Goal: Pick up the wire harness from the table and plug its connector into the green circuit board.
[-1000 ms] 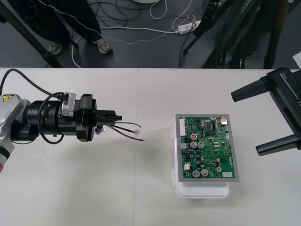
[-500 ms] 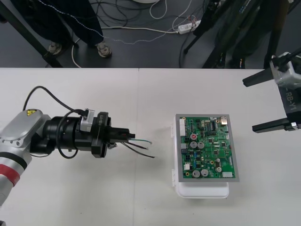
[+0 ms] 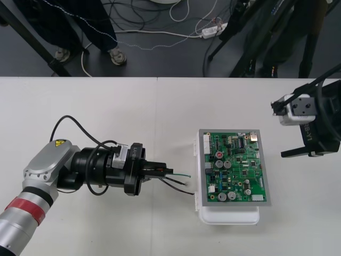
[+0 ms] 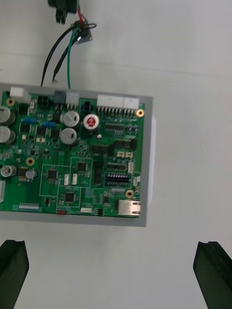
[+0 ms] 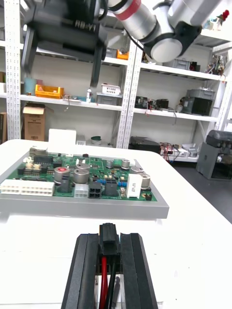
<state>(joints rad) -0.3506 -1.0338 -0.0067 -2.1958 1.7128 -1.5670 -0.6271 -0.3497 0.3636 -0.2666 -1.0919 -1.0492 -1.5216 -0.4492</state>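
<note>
Change, left: my left gripper has travelled across the table toward the green circuit board. A second ago it was well apart from the board; now it is near the board's left edge.
Change, right: my right gripper has swung in from the table's right edge. It now hangs just beside the board's right side.
Left grip: narrow, black fingers clamped on the harness, with its black plug standing up between them.
Right grip: wide, its two fingers far apart with nothing between.
Left arm pose: it lies low and nearly level, pointing at the board from the robot's left.
Right arm pose: it looks down on the board.
Harness: loose green and black wires trail ahead of the left fingers, and their ends reach close to the white base. I cannot tell whether they touch it.
Socket: the metal flange hangs by the left fingertips.
Plug against board: apart, facing the connector row on the near edge of the board, not seated.
</note>
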